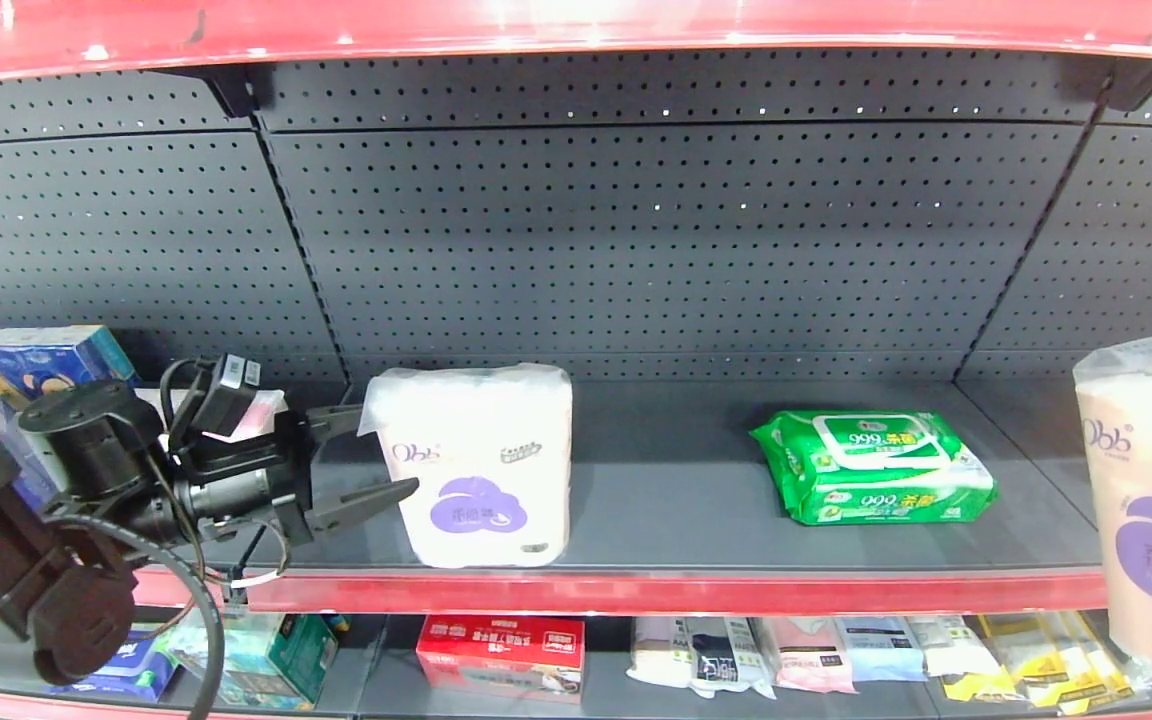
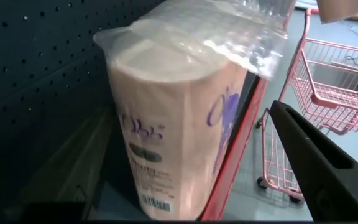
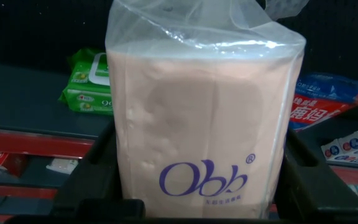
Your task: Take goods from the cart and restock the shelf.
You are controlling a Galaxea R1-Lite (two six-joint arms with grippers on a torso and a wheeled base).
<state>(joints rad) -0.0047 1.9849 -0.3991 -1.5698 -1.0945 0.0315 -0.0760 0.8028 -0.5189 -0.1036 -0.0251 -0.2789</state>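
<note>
Hovering: left gripper (image 1: 368, 455) fingers wide beside shelved roll pack (image 1: 481, 465) | right gripper (image 3: 201, 186) apparently clamping second pack (image 3: 204, 118)

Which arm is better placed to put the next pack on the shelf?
The right: the right gripper holds a tissue pack by the shelf. The left gripper is open, empty, beside the shelved pack.

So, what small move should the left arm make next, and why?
Probably draw the left gripper back off the toilet paper pack. Its fingers are open on either side of it, and the pack stands upright on the shelf near the front edge, so it looks placed. That would clear room for the second pack in the right gripper.
</note>
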